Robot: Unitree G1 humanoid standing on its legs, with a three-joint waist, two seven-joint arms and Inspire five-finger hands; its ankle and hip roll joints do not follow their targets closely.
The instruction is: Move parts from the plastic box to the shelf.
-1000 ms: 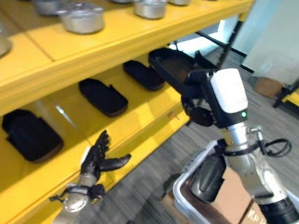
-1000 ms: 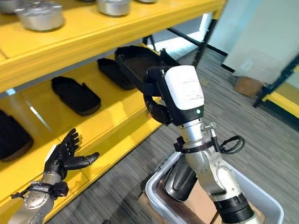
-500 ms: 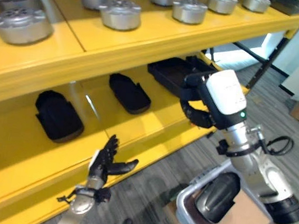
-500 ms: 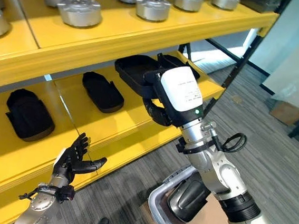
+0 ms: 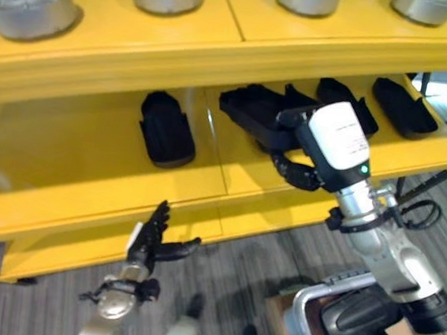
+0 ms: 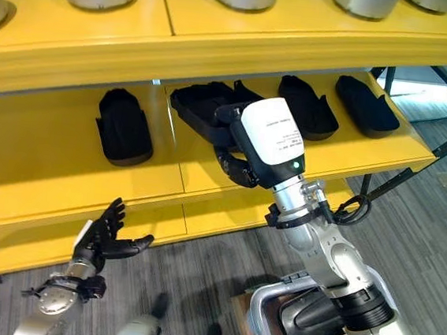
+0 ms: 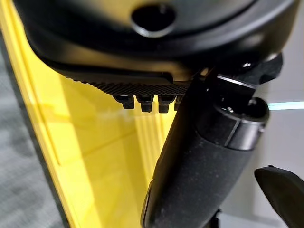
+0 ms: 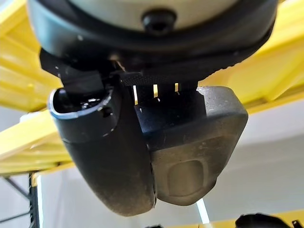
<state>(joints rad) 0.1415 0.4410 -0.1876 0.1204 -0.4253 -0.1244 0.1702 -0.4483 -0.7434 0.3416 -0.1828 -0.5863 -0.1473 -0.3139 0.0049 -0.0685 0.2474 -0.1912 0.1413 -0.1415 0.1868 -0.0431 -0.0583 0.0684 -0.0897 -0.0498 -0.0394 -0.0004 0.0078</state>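
The right hand (image 6: 236,165) has its fingers curled around a black moulded plastic part (image 6: 201,110), holding it over the yellow metal shelf's (image 6: 351,160) lower level. I judge the placing step is underway; next it must set the part down and let go. The left hand (image 6: 102,235) hangs low with spread fingers.

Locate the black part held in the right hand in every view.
Left eye view: the black part is at upper centre, just above the right hand.
Right eye view: it is left of centre, above the same hand.
Right wrist view: it is at centre, in the hand's grip.
Shared landmark: the yellow shelf.
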